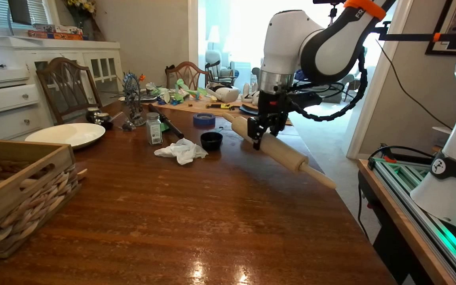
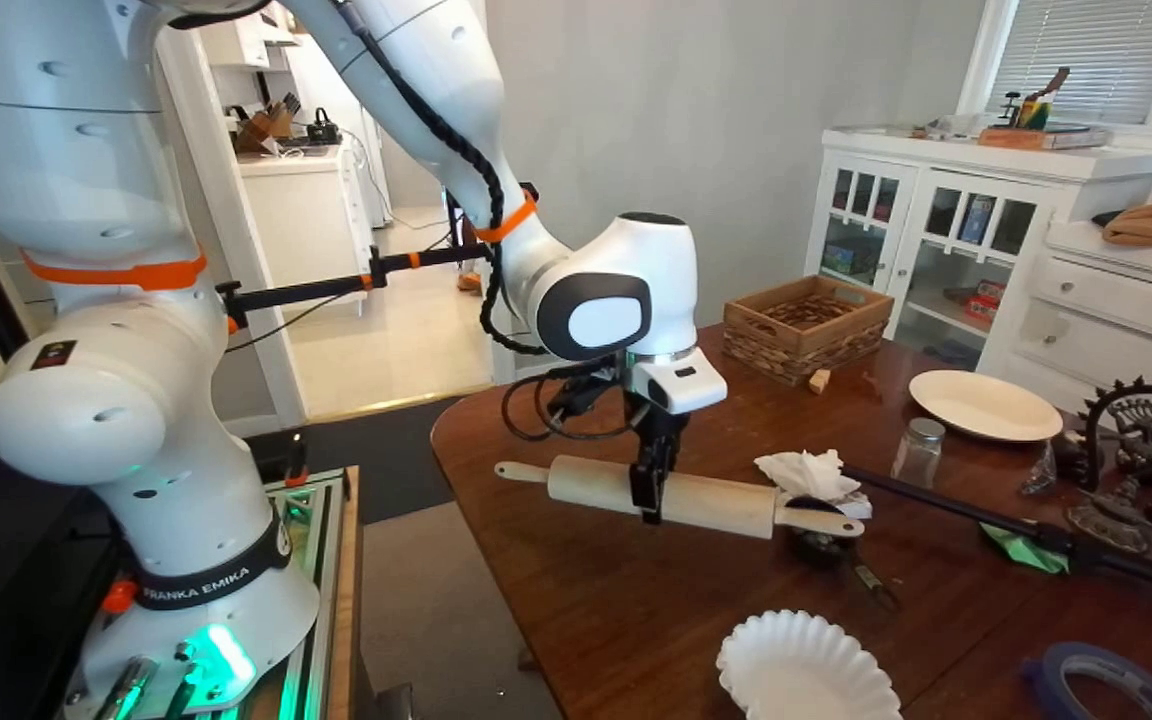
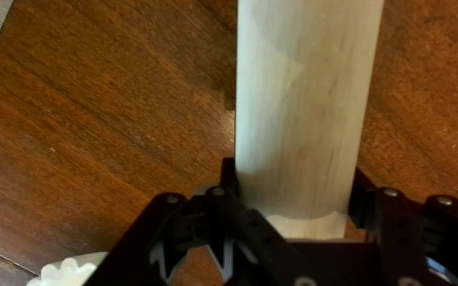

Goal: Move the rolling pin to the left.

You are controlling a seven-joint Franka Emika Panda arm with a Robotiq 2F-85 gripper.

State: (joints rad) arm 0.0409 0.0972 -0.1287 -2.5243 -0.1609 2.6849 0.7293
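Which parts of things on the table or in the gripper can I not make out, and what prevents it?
Pale tan wooden rolling pin: in the wrist view, the top edge cuts it off; the black gripper hides its lower part.
White fluted round dish: the bottom edge cuts it off in an exterior view.
Small round black bowl: the pin's handle covers part, in an exterior view.
Clear cylindrical jar: label print too small to read, in an exterior view.

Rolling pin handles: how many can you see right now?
2, both visible in both exterior views: one handle at the end nearer the robot base, the other handle at the end nearer the black bowl. Neither is hidden there.
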